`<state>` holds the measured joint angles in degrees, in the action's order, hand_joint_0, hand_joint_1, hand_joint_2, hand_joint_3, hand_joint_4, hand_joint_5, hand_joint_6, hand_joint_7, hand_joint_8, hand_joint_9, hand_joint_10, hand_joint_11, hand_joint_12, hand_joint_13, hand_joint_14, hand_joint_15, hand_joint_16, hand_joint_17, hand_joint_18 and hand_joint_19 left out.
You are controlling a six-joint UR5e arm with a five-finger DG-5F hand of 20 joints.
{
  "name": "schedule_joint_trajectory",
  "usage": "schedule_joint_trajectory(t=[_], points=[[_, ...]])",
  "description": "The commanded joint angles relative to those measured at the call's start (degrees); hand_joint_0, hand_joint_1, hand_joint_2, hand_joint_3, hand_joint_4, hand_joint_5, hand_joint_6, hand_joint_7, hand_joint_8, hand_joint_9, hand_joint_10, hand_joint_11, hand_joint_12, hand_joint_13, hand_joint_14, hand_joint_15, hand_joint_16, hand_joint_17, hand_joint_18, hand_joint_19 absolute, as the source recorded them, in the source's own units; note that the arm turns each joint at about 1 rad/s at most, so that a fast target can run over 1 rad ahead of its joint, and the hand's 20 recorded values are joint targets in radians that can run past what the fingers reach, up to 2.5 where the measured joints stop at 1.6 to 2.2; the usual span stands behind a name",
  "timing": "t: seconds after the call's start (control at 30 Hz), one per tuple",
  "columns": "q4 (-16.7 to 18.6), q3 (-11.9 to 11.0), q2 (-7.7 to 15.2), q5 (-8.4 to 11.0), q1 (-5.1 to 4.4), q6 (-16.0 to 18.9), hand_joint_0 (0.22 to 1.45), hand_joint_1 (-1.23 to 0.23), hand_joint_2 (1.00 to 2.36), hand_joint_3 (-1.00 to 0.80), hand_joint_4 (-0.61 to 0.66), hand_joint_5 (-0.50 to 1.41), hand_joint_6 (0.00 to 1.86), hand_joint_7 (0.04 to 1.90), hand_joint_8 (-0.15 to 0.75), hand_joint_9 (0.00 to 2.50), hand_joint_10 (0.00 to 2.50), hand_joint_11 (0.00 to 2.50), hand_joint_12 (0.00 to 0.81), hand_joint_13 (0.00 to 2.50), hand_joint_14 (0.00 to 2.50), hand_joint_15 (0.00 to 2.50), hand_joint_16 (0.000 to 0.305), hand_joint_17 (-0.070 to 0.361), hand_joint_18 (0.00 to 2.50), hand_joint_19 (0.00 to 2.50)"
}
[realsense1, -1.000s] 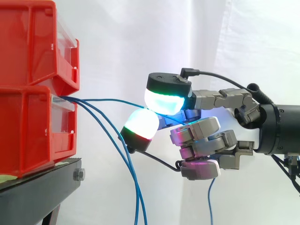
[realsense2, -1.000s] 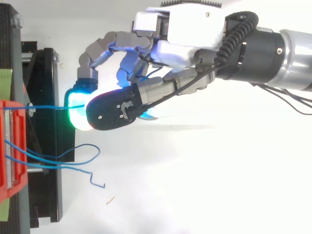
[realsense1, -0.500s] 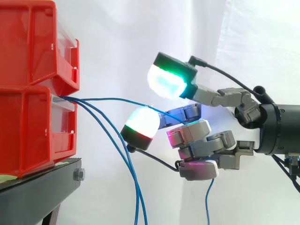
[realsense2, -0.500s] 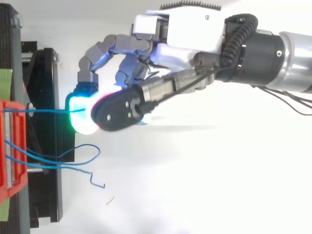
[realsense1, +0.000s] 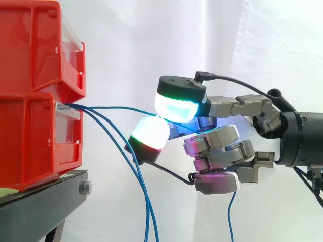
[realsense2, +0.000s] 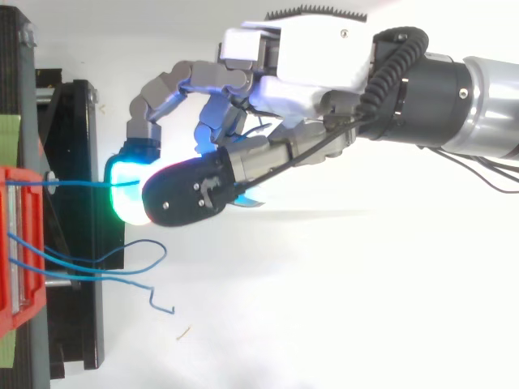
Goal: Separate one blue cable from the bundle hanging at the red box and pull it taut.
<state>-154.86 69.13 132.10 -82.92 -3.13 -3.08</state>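
A blue cable [realsense1: 121, 108] runs almost level from the lower red box [realsense1: 30, 141] to my hand [realsense1: 217, 143]. It passes between the glowing thumb pad [realsense1: 175, 103] above and a fingertip pad [realsense1: 150, 135] below, which are pinched on it. From above, this cable [realsense2: 77, 183] is a straight line from the box [realsense2: 12, 243] to the hand [realsense2: 316, 65]. Two other blue cables [realsense1: 136, 176] sag from the same box and hang down, clear of the hand. The remaining fingers are curled under the palm. A loose blue end [realsense1: 231, 217] dangles below the hand.
A second red box [realsense1: 35, 45] is stacked on the lower one. Both stand on a black stand [realsense1: 40, 201] at the left. The slack cables [realsense2: 122, 263] loop out past the stand's edge. A white curtain hangs behind.
Half a second ago the thumb pad was lifted off the cable; it has come back down and pinches the cable against the fingertip again. The hand has shifted slightly towards the box.
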Motion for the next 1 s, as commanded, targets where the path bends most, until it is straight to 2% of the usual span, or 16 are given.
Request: schedule_joint_trajectory(t=[0.0,0.2,0.37,0.53,0.6,0.7,0.77,0.83,0.87,0.97], points=[[0.00,0.04,0.00,0.22,-0.13,0.00,0.68,-0.77,1.00,-0.01,0.25,-0.18,0.85,0.79,0.387,1.07,0.88,1.10,0.402,1.32,1.77,1.08,0.059,0.132,1.39,1.03],[0.00,0.04,0.00,0.39,-0.21,0.00,0.69,-0.81,1.00,-0.05,0.24,-0.19,0.88,0.78,0.385,0.99,0.95,1.09,0.399,1.29,1.77,1.10,0.057,0.128,1.35,1.03],[0.00,0.04,0.00,0.39,-0.21,0.00,0.67,-0.83,1.01,-0.14,0.24,-0.20,0.89,0.81,0.372,0.98,0.88,1.16,0.383,1.26,1.75,1.15,0.054,0.121,1.31,1.05],[0.00,-0.05,0.00,0.30,-0.30,0.18,0.62,-0.77,1.01,-0.38,0.22,-0.20,0.90,0.83,0.345,0.97,0.75,1.26,0.365,1.24,1.70,1.21,0.048,0.108,1.26,1.10],[0.00,0.04,0.00,0.30,-0.30,0.18,0.57,-0.67,1.00,-0.50,0.22,-0.19,0.90,0.84,0.355,0.99,0.76,1.25,0.366,1.23,1.74,1.17,0.049,0.109,1.26,1.10],[0.00,0.04,0.00,0.39,-0.30,0.18,0.57,-0.39,1.00,-0.50,0.20,-0.16,0.87,0.90,0.346,1.09,0.70,1.27,0.360,1.26,1.78,1.13,0.048,0.108,1.28,1.12],[0.00,0.04,0.00,0.39,-0.30,0.18,0.60,-0.34,1.00,-0.50,0.18,-0.15,0.86,0.90,0.339,1.12,0.63,1.29,0.355,1.26,1.78,1.14,0.047,0.106,1.28,1.13],[0.00,0.04,0.00,0.39,-0.39,0.09,0.62,-0.36,1.00,-0.46,0.18,-0.15,0.83,0.92,0.334,1.13,0.58,1.29,0.353,1.26,1.78,1.14,0.047,0.106,1.28,1.14],[0.00,-0.05,0.00,0.48,-0.48,0.09,0.63,-0.39,1.01,-0.41,0.19,-0.13,0.78,0.95,0.333,1.15,0.51,1.32,0.345,1.27,1.78,1.13,0.047,0.105,1.28,1.14],[0.00,0.04,0.00,0.83,-0.57,0.09,0.65,-0.46,1.01,-0.29,0.19,-0.12,0.67,1.05,0.334,1.16,0.48,1.33,0.349,1.28,1.79,1.13,0.047,0.107,1.29,1.13]])
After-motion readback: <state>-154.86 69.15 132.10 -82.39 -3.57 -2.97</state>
